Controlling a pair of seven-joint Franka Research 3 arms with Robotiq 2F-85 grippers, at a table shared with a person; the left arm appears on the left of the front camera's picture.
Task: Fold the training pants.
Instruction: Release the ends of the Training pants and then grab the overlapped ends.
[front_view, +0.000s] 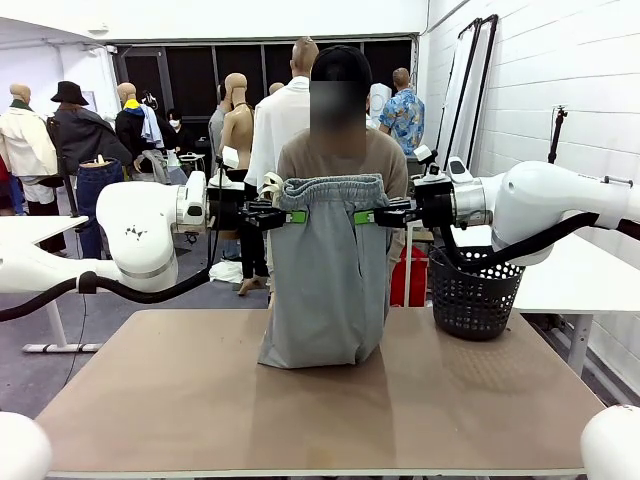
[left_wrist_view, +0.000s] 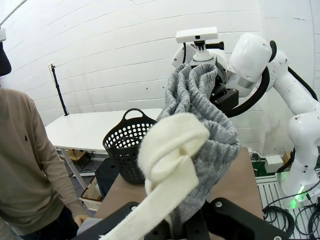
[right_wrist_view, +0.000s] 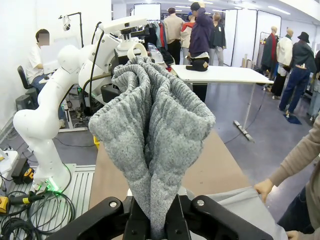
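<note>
Training pants (front_view: 325, 270) hang upright over the far middle of the surface (front_view: 200, 400), stretched by the gathered waistband (front_view: 332, 186) between my two claws, with the lower end held by the person behind them. My left claw (front_view: 296, 216) is clenched on the waistband's left edge, and my right claw (front_view: 364, 216) is clenched on its right edge, both at the same height and pointing toward each other. Seen along my left claw (left_wrist_view: 180, 227), the pale drawstring (left_wrist_view: 170, 150) sits knotted just above the fingers. Seen along my right claw (right_wrist_view: 152, 220), grey jersey rises in thick folds out of the pinch. A black basket (front_view: 475, 295) stands at the far right of the surface. A person (front_view: 340, 160) stands behind the pants at the far side.
</note>
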